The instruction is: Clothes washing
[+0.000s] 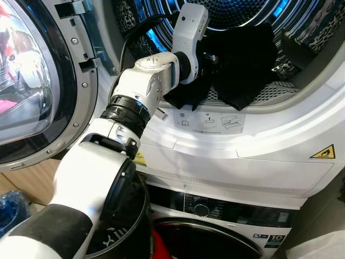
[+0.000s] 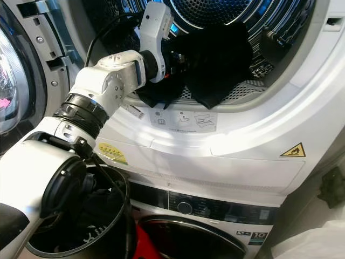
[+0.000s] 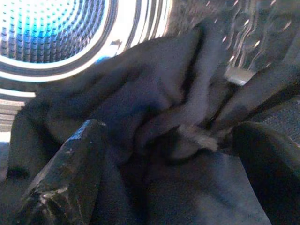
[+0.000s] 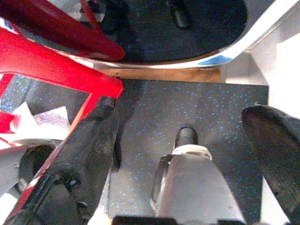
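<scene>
Here, the left claw [image 3: 154, 140] is gripping a dark garment [image 1: 242, 59] at the dryer drum's [image 1: 237, 11] mouth.
Below, at six o'clock, the right claw [image 4: 183, 140] is hanging open, idle.

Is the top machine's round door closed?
No, the door is swung wide open to the left, and a black garment hangs over the drum's open mouth.

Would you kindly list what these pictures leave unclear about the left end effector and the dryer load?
- Left end effector: in the eye views its fingers are hidden behind its own wrist and the black garment.
- Grip: the left wrist view is blurred; fingers straddle the cloth, closure unclear.
- Drum: cut off by the top edge.
- Black bucket: contents too dark.
</scene>
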